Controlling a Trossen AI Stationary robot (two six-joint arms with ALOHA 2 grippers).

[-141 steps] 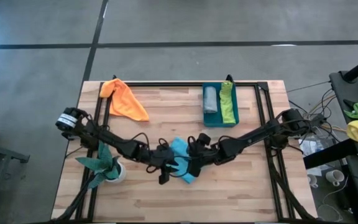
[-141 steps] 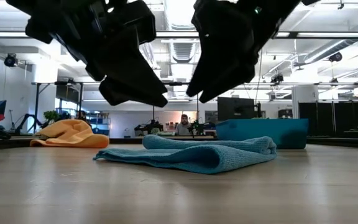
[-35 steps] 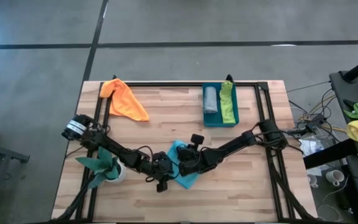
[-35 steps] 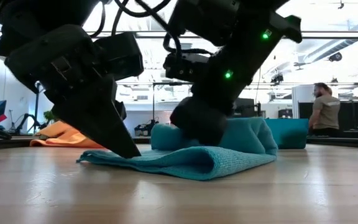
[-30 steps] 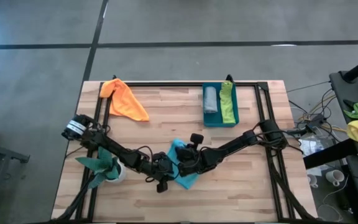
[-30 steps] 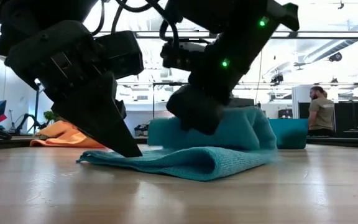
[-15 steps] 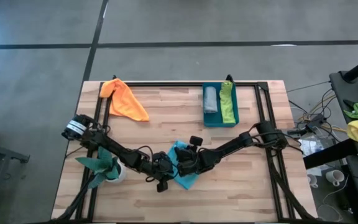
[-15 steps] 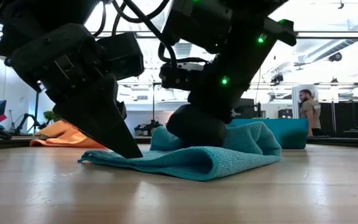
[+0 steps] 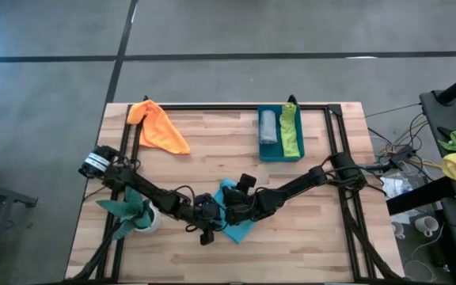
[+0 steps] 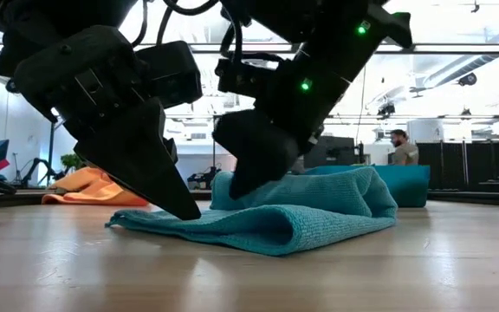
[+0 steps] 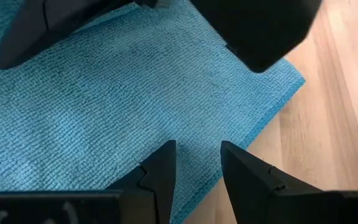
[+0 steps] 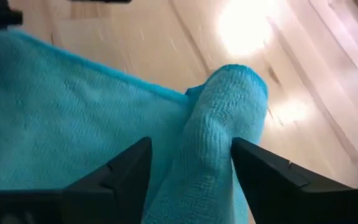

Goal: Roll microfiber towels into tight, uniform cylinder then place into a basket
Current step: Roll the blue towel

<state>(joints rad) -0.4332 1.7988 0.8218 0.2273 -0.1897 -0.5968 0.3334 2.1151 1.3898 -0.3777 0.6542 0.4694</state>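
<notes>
- Turquoise towel (image 9: 234, 212) flat on the wooden surface (image 9: 307, 229), around the middle, well apart from the basket (image 9: 280, 157); far part rolled up into a thick fold (image 12: 219, 130), near part still spread flat (image 11: 104, 93).
- Low view: rolled hump (image 10: 345, 195) sits on top of the flat layer, whose folded edge faces the camera.
- Right gripper (image 9: 237, 207) over the towel on the roll side, fingers (image 12: 263, 171) spread apart with the rolled fold between them; not closed on it, gap visible on each side of the roll.
- Low view: right gripper (image 10: 249, 160) tilted, its tip raised slightly above the flat layer, just beside the hump.
- Left gripper (image 9: 207, 214) at the towel's left edge, tip (image 10: 176, 204) pressed down on the flat cloth.
- Left fingers (image 11: 160, 171) narrowly parted, a slim gap between them, resting on the cloth near its edge; nothing pinched between them as far as visible.
- Basket at the back right of the towel, holding the grey towel (image 9: 268, 127) and the lime green towel (image 9: 290, 131), both rolled, side by side.
- Orange towel (image 9: 158, 127) unrolled, loosely heaped at the back left corner of the surface, well apart from the basket.
- Plant (image 9: 125, 210) in a white pot at the front left, beside the left arm.
- Person (image 10: 398, 147) standing in the room far behind the basket.
</notes>
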